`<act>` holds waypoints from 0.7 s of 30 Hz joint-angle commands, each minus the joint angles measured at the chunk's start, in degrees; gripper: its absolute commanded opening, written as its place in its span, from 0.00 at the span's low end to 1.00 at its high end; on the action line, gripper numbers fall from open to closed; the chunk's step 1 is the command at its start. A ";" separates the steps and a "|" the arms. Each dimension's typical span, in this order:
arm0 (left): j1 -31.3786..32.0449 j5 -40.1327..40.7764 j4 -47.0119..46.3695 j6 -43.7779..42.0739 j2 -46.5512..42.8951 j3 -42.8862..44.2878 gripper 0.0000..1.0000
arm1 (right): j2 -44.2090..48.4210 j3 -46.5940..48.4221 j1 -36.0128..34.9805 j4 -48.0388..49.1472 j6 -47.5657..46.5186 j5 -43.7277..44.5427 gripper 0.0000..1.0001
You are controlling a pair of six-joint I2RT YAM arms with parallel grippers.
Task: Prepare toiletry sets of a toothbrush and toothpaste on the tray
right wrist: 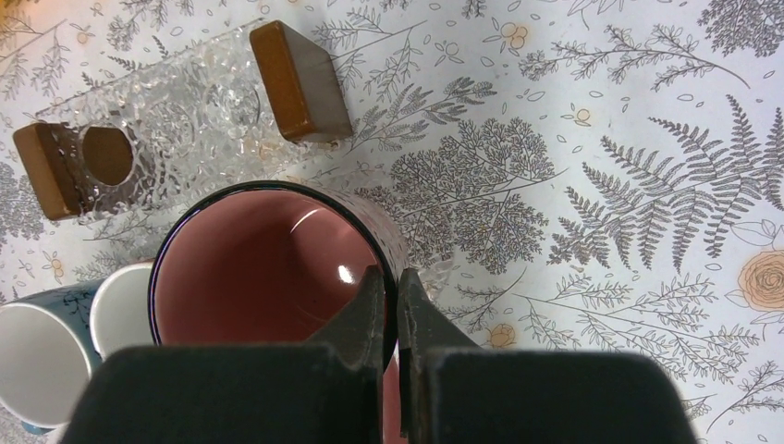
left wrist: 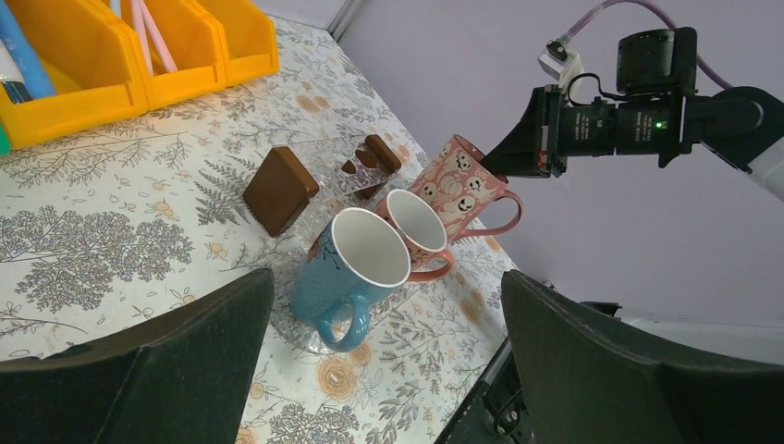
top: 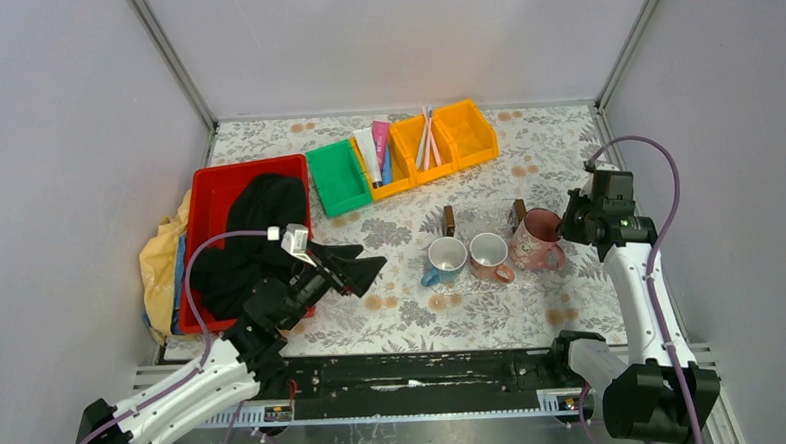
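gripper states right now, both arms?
left gripper: open, holding nothing.
right gripper: closed, fingers pinching the rim of the pink mug.

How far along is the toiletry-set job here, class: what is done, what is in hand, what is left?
Done: nothing. The toothbrushes and toothpaste tubes lie in the yellow bins, none on the clear tray. In hand: the fingers of the right gripper pinch the pink mug by its rim; the left gripper is open and empty. Left: every set.
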State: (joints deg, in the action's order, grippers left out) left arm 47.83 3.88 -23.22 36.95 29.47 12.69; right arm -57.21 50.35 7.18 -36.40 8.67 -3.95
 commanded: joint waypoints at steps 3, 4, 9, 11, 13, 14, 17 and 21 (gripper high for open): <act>-0.37 1.04 -0.17 -0.78 -1.40 -0.98 1.00 | -0.73 -0.73 0.19 6.68 0.35 -0.55 0.00; -0.33 1.10 -0.16 -0.74 -1.43 -1.06 1.00 | -0.93 -1.08 0.20 6.99 0.04 -0.40 0.00; -0.35 1.13 -0.41 -0.56 -1.27 -1.26 1.00 | -1.23 -3.00 0.20 8.84 -1.66 0.09 0.00; -0.34 1.15 -0.51 -0.64 -1.02 -1.26 1.00 | -1.59 -3.67 0.20 9.60 -2.23 0.28 0.00; -0.35 1.14 -0.55 -0.73 -0.72 -1.20 1.00 | -2.03 -4.25 0.20 10.01 -2.49 0.02 0.00; -0.34 1.17 -0.59 -0.78 -0.66 -1.18 1.00 | -2.17 -4.44 0.20 10.24 -2.58 -0.15 0.00; -0.35 1.13 -0.76 -0.78 -0.50 -1.18 1.00 | -2.37 -4.96 0.20 10.84 -3.07 -0.45 0.01; -0.36 1.16 -1.14 -0.63 -0.18 -1.34 1.00 | -2.23 -5.50 0.20 11.35 -3.52 -0.87 0.04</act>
State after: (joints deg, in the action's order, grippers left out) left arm 47.83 4.10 -23.07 36.95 29.17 12.05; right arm -60.34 44.34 7.20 -30.44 5.56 -3.73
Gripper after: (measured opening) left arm 0.998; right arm 0.038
